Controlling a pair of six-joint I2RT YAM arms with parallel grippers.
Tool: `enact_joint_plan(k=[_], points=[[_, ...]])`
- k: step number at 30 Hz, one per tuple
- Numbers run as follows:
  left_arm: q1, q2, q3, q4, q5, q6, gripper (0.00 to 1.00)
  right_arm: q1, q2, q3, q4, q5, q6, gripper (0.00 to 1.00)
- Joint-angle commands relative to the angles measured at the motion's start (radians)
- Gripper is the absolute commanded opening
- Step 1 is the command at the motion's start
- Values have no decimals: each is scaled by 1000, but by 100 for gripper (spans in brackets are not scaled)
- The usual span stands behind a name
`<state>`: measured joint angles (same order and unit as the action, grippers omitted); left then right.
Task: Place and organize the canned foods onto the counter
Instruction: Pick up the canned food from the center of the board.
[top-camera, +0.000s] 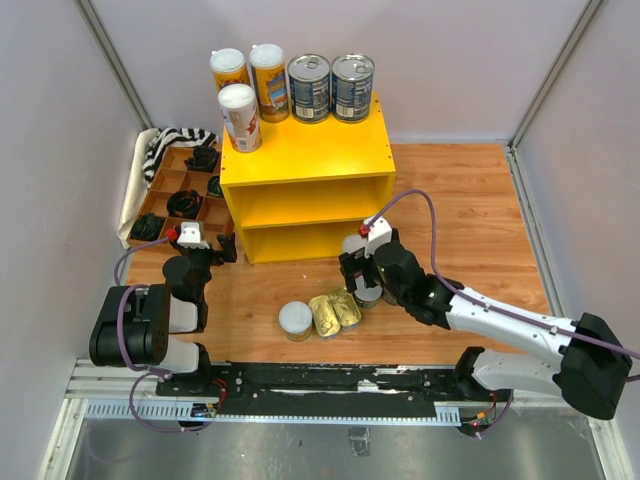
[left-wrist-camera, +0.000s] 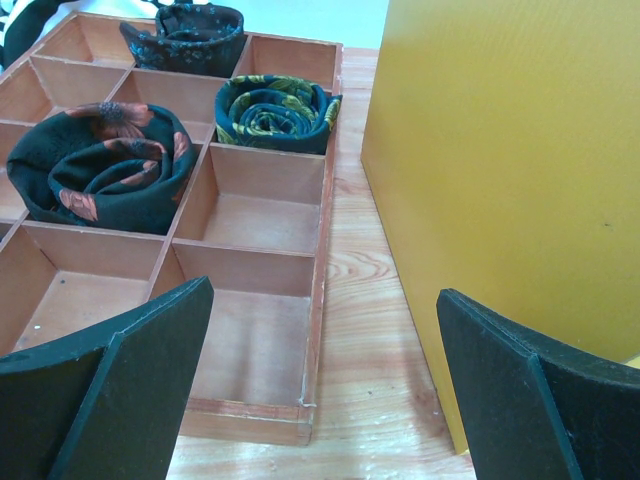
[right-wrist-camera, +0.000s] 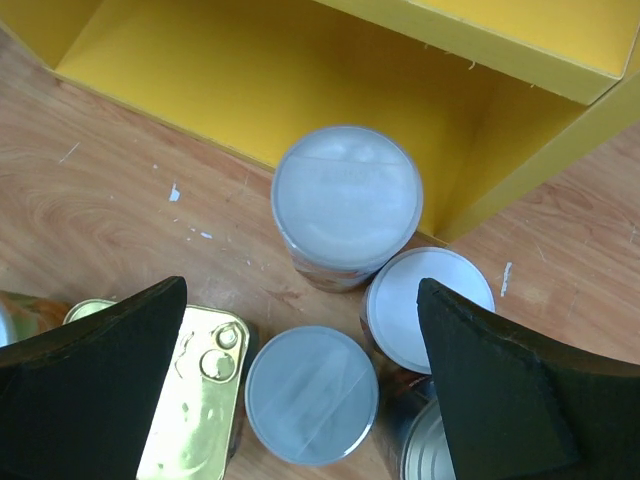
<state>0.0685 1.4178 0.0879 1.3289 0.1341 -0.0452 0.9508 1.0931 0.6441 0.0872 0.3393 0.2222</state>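
The counter (top-camera: 310, 160) is bright yellow, the flat tins (top-camera: 334, 312) gold-topped, the cloth (top-camera: 168, 142) (at its ten o'clock) black-and-white striped.

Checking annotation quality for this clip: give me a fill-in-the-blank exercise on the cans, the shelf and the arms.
The flat top of the bright yellow wooden shelf unit holds ____ upright cans. On the table lie ____ flat gold-topped rectangular tins. The right arm's jaws stand ____ over short white-lidded cans.
Missing words: five; two; open.
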Motion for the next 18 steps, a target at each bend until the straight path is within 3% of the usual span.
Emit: enact_joint_plan(k=[1,18], points=[[-5,6,10,18,5,12,100,-57,48,33,71,-40,75,98],[-5,6,11,18,5,13,100,-84,253,43,235,-50,84,99]])
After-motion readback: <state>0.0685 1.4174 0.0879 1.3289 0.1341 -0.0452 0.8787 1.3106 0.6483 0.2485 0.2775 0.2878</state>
